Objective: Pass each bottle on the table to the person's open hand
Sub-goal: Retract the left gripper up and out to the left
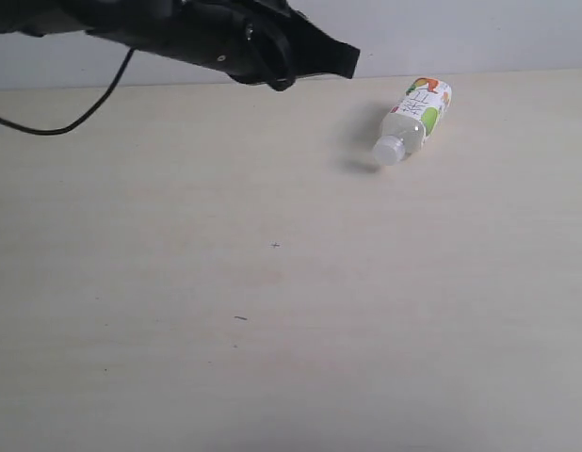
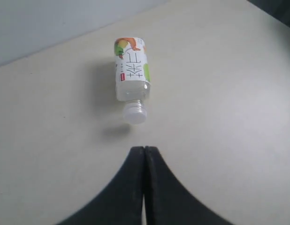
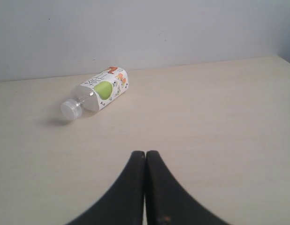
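One bottle lies on its side at the far right of the table, a clear one with a fruit-picture label and white cap. It also shows in the left wrist view as the bottle and in the right wrist view as the bottle. My left gripper hangs above the table's far edge, left of the bottle, shut with nothing in it; its tip points at the cap. My right gripper is shut and empty, well away from the bottle, and out of the exterior view. No hand and no other bottles show.
A black cable droops from the left arm over the table's far left. A pale wall runs behind the table's far edge. Tiny dark specks mark the tabletop.
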`<state>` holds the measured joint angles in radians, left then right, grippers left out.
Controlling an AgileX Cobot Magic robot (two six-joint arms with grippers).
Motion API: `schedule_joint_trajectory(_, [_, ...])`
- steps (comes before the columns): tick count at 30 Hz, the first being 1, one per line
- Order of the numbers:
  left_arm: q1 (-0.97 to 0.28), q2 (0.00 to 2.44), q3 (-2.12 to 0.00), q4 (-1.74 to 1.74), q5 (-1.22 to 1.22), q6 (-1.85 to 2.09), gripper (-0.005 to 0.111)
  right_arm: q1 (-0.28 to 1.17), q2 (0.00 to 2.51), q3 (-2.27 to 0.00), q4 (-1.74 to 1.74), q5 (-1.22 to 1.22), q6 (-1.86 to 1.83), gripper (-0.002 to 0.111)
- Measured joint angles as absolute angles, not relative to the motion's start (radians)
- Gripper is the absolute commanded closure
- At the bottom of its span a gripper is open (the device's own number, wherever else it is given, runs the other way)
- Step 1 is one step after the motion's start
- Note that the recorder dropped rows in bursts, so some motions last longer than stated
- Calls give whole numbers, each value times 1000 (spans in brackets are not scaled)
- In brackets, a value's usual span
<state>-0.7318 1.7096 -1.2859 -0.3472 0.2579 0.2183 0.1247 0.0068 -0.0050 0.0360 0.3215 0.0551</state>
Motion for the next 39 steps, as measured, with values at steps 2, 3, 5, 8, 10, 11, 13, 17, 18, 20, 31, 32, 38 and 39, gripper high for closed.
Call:
schedule_joint_trajectory(2, [-732, 1663, -1217, -347, 193, 221, 107, 125, 7, -5, 36, 321, 55, 108])
schedule_joint_trajectory(3, [-732, 1638, -1180, -347, 160, 224, 107, 125, 7, -5, 36, 321, 55, 108])
schedule_joint_trajectory(5, [-732, 1591, -1111, -342, 96, 225, 107, 125, 7, -5, 36, 321, 55, 108])
schedule_joint_trajectory(8, [-732, 1525, -1026, -339, 16, 228, 107, 125, 7, -5, 36, 321, 55, 108])
schedule_joint_trajectory(10, [-732, 1488, -974, -339, -29, 228, 107, 125, 7, -5, 36, 321, 55, 108])
schedule_joint_trajectory(11, [-732, 1468, -951, -339, -53, 228, 107, 125, 7, -5, 36, 321, 55, 108])
schedule_joint_trajectory(13, [-732, 1434, -914, -336, -86, 228, 107, 125, 7, -5, 36, 321, 55, 108])
schedule_joint_trajectory(17, [-732, 1363, -853, -336, -135, 228, 107, 125, 7, -5, 36, 321, 55, 108])
schedule_joint_trajectory(18, [-730, 1345, -841, -334, -140, 228, 107, 125, 7, -5, 36, 321, 55, 108])
schedule_joint_trajectory(20, [-730, 1310, -822, -334, -149, 228, 107, 125, 7, -5, 36, 321, 55, 108])
schedule_joint_trajectory(31, [-728, 1154, -693, -332, -211, 228, 107, 125, 7, -5, 36, 321, 55, 108])
schedule_joint_trajectory(32, [-728, 1141, -681, -332, -218, 228, 107, 125, 7, -5, 36, 321, 55, 108])
schedule_joint_trajectory(38, [-728, 1056, -601, -332, -263, 228, 107, 125, 7, -5, 36, 321, 55, 108])
schedule_joint_trajectory(39, [-728, 1038, -586, -332, -267, 228, 107, 125, 7, -5, 36, 321, 55, 108])
